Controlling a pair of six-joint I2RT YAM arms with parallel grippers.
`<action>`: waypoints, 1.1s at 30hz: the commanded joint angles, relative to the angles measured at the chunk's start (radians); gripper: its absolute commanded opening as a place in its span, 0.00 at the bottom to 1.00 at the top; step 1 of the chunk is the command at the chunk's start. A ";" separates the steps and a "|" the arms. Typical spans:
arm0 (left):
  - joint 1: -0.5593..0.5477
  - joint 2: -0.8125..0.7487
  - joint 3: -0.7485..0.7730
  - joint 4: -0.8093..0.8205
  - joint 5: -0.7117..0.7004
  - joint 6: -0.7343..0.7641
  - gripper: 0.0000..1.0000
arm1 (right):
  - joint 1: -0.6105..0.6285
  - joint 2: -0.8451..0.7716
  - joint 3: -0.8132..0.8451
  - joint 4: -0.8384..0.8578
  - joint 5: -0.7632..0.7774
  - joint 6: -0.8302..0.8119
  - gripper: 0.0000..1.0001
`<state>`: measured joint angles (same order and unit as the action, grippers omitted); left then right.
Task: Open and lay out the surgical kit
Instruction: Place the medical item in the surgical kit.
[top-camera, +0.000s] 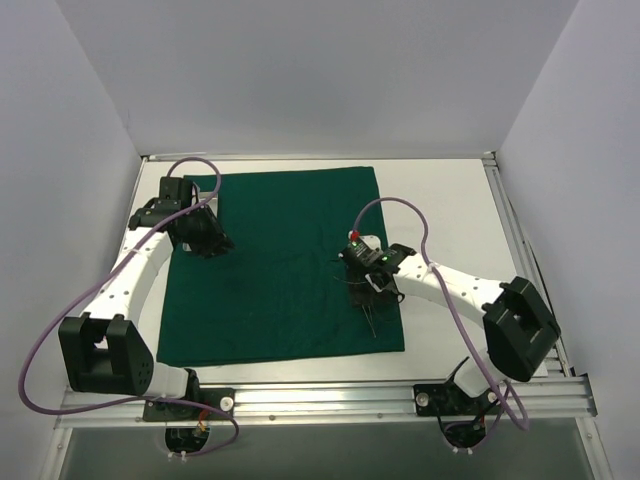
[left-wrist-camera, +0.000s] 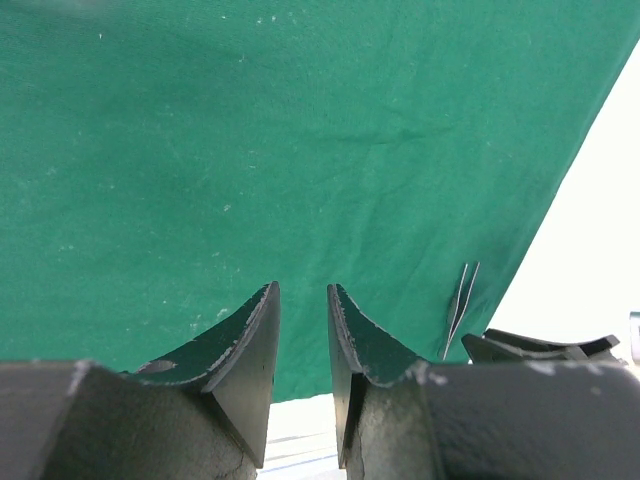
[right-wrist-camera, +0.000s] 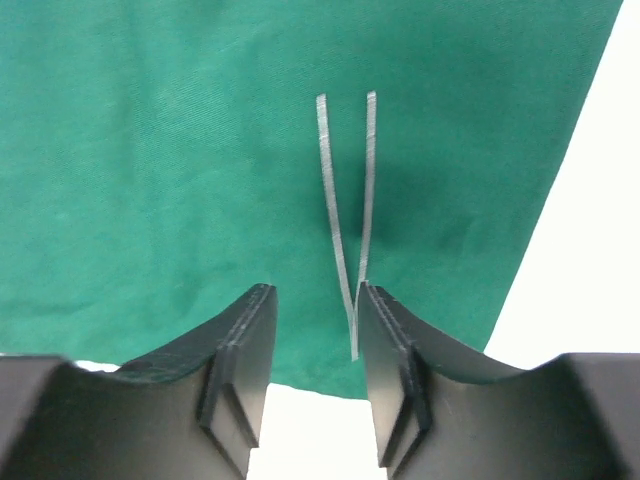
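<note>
Tweezers (right-wrist-camera: 345, 220) are laid flat on cloth (right-wrist-camera: 150, 150) between parted right claw (right-wrist-camera: 315, 295), likely for layout; left claw (left-wrist-camera: 302, 290) is held slightly apart, empty

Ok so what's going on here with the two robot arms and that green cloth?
Two robot arms are laying out a surgical kit. The green cloth is already spread flat on the table. The right gripper hovers open near the cloth's near right edge. A pair of tweezers lies on the fabric between its fingers, not gripped. The left gripper is open and empty over the cloth's far left part.
</note>
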<state>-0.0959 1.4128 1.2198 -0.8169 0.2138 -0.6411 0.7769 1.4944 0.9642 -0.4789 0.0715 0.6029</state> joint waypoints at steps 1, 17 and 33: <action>0.009 0.011 0.049 0.038 0.013 0.018 0.35 | -0.014 0.049 0.056 -0.059 0.063 -0.049 0.41; 0.010 0.034 0.052 0.058 0.024 0.014 0.35 | -0.065 0.251 0.200 -0.007 -0.004 -0.166 0.00; 0.019 0.064 0.080 0.053 0.025 0.015 0.34 | -0.105 0.322 0.188 0.034 -0.061 -0.184 0.00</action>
<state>-0.0830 1.4734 1.2499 -0.8001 0.2249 -0.6388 0.6796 1.8004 1.1442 -0.4248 0.0177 0.4320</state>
